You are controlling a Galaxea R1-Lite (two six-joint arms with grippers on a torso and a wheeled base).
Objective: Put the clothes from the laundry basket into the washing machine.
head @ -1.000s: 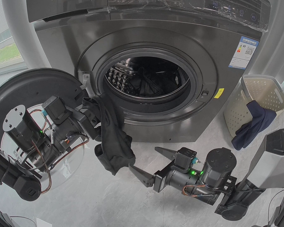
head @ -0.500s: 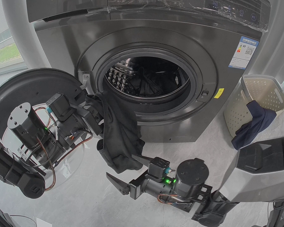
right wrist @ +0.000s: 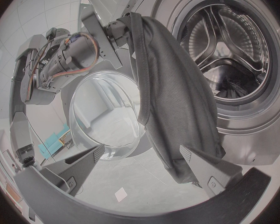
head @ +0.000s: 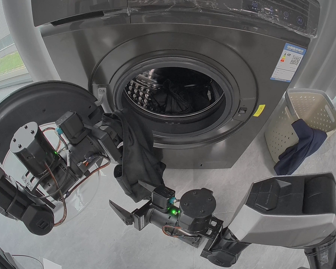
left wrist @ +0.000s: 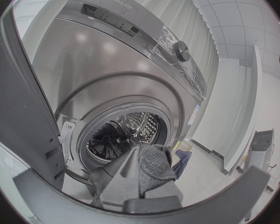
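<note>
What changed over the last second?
The open right gripper swept toward the robot's left and now sits at the lower end of the black garment. The left gripper barely moved, still clamped on the garment. The laundry basket and navy garment are unchanged.

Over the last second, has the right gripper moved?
Yes. Against the washing machine, the right gripper has shifted toward the robot's left, ending open at the hanging black garment's lower end.

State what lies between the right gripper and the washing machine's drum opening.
The black garment, hanging from the shut left gripper, with its lower end by the open right gripper; the head view shows it.
</note>
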